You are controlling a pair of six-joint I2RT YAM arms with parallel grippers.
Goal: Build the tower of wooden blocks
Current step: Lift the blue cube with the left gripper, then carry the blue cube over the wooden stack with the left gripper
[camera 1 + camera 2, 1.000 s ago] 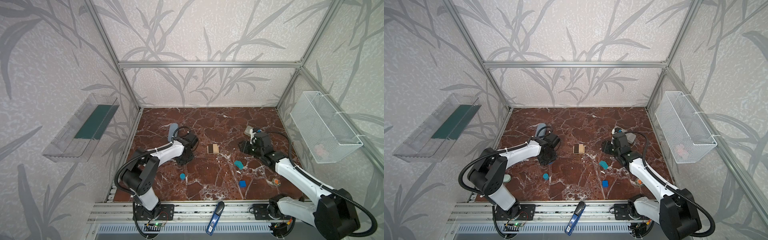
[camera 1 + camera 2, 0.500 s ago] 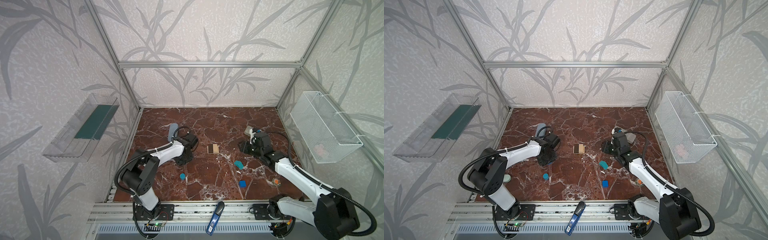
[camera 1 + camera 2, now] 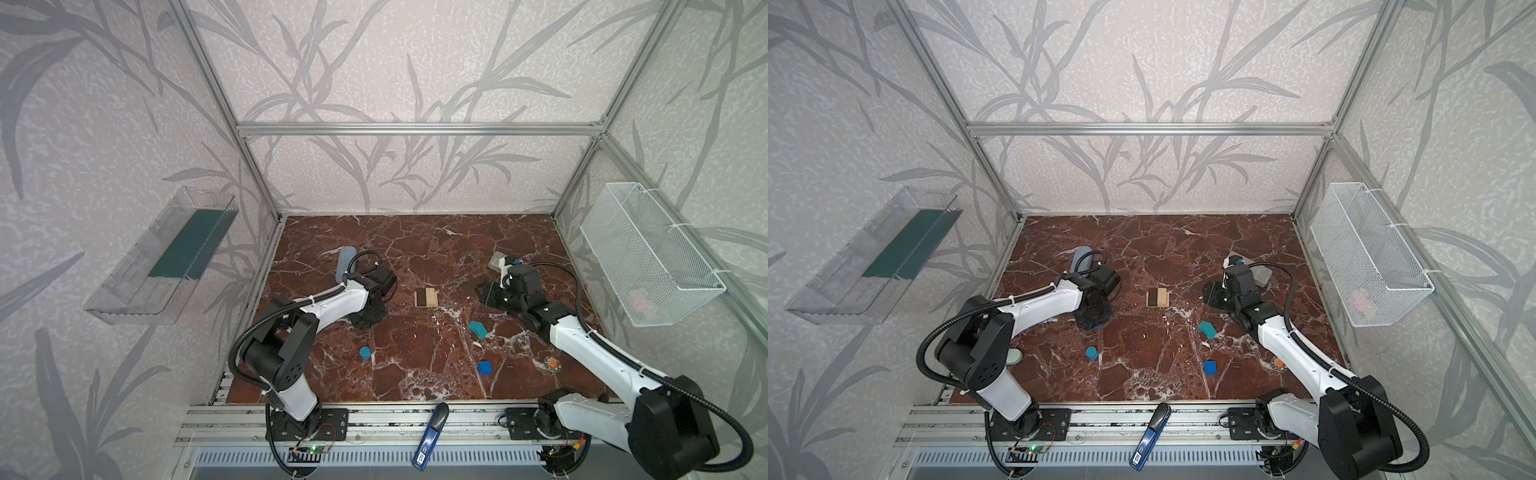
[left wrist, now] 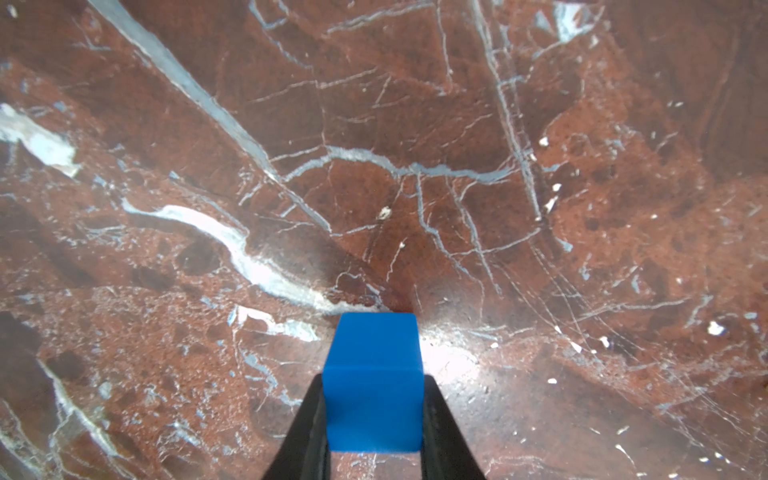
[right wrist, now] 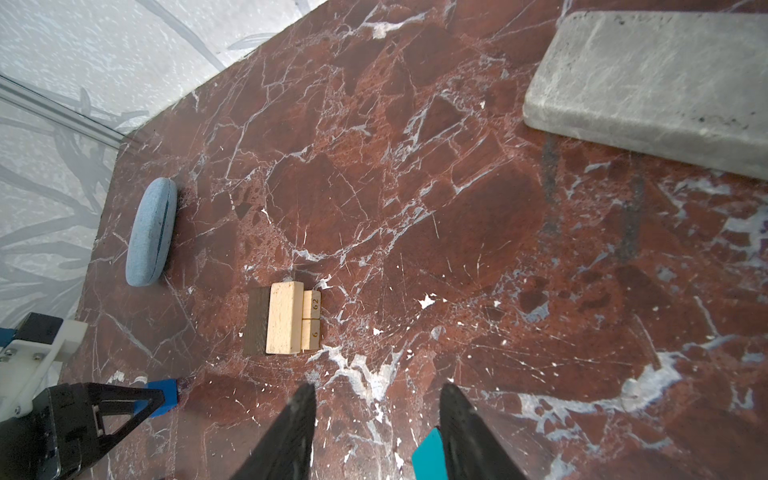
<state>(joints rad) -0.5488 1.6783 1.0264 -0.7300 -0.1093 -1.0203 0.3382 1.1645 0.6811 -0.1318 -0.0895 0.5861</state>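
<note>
The left jaws sat clamped on both sides of a blue wooden cube [image 4: 374, 386] on the red marble counter [image 3: 419, 245], at 9 o'clock from the tower base [image 3: 426, 298], a dark brown bar and pale wooden bars lying side by side near the counter's middle. The right jaws hung apart and empty at 3 o'clock from it. A teal house-shaped block [image 3: 478, 329] lay at 4 o'clock, a second blue cube [image 3: 484, 367] at 5 and a blue cylinder [image 3: 365, 353] near 8.

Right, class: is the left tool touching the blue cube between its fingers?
Touching. In the left wrist view both fingers of the left tool lie flush against the sides of the blue cube, no gap showing.
</note>
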